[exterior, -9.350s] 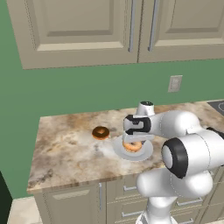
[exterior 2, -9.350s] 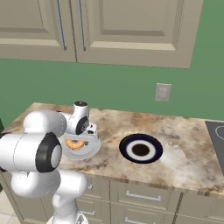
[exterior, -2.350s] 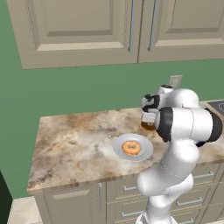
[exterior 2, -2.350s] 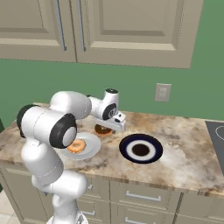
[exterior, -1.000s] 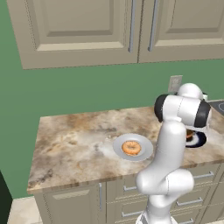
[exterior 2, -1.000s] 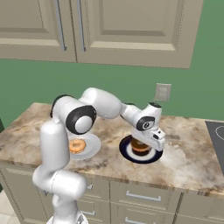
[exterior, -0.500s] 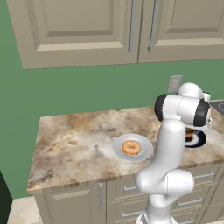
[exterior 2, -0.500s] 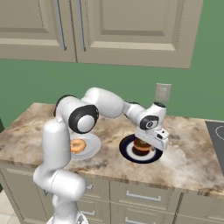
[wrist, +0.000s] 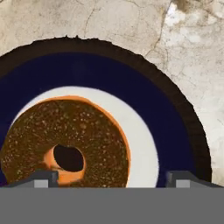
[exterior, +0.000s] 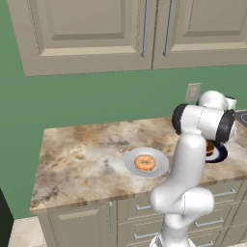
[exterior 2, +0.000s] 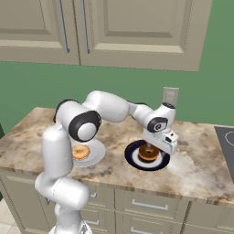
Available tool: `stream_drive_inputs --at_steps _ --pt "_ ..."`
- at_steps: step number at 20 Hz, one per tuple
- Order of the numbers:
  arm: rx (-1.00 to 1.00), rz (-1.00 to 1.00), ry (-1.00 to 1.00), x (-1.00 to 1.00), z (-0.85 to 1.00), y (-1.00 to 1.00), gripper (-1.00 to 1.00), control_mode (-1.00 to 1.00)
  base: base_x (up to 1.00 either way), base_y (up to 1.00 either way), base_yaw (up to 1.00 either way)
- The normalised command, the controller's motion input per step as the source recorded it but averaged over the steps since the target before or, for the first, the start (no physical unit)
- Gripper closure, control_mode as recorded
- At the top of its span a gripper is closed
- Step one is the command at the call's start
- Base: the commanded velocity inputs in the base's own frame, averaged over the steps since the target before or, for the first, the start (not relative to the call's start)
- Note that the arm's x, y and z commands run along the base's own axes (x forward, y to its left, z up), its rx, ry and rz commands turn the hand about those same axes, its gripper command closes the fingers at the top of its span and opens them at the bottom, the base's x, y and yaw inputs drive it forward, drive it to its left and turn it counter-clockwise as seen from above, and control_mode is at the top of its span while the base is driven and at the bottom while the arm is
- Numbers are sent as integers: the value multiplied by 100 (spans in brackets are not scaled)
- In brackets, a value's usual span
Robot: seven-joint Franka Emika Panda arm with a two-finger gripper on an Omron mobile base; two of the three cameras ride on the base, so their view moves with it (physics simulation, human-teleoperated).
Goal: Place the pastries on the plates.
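The orange-glazed donut (exterior 2: 80, 152) lay on the light grey plate (exterior 2: 97, 153), well off to the left of the pincer, on the marbled desk (exterior 2: 192, 164). In the left base view the same donut (exterior: 144, 163) sat at the middle of its plate (exterior: 161, 166), left of the arm.

The pincer (exterior 2: 157, 147) hung low over the navy plate (exterior 2: 133, 157), just above the chocolate donut (exterior 2: 149, 154). Its jaws stood wide apart and held nothing. In the hand view the two fingertips (wrist: 42, 177) flanked the lower edge. The chocolate donut (wrist: 65, 142) lay flat, free of both tips, directly below the pincer. It rested on the dark brown centre of the navy plate (wrist: 166, 118).

Behind the pincer, a wall outlet (exterior 2: 170, 96) sat on the green wall. To the right of the pincer, desk lay bare up to a dark cooktop corner (exterior 2: 226, 135).
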Motion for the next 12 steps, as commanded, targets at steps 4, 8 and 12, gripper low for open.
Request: stream_drive_inputs --at_steps 4,8,12 --pt "-1 0 -10 -14 58 0 -100 -100 0 0 0" --pt "0 1 -4 -64 45 23 -100 -100 0 0 0" --pt "0 7 0 -61 34 67 -100 -100 0 0 0"
